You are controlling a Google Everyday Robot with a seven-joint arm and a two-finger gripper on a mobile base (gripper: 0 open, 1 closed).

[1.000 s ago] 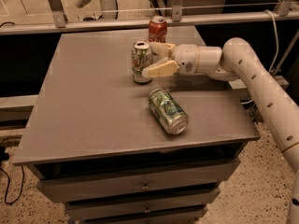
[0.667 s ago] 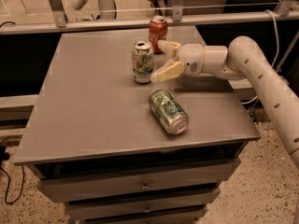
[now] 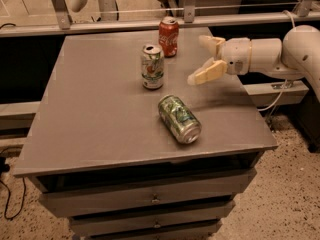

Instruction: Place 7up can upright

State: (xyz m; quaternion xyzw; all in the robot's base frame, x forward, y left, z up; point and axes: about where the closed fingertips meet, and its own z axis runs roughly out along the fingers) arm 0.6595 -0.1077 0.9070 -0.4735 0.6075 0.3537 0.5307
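Note:
The 7up can [image 3: 152, 67], pale silver-white with green markings and a small red spot, stands upright on the grey table top [image 3: 95, 109], towards the back middle. My gripper [image 3: 204, 57] hangs above the table to the right of the can, well clear of it. Its two cream fingers [image 3: 206, 73] are spread apart and hold nothing. The white arm comes in from the right edge.
A darker green patterned can [image 3: 179, 118] lies on its side in front of the 7up can. A red cola can [image 3: 169, 30] stands upright at the back edge. A metal rail [image 3: 150, 22] runs behind the table. Drawers [image 3: 150, 199] are below.
My gripper has drawn back to the right, away from the 7up can. The can stays upright where it stood.

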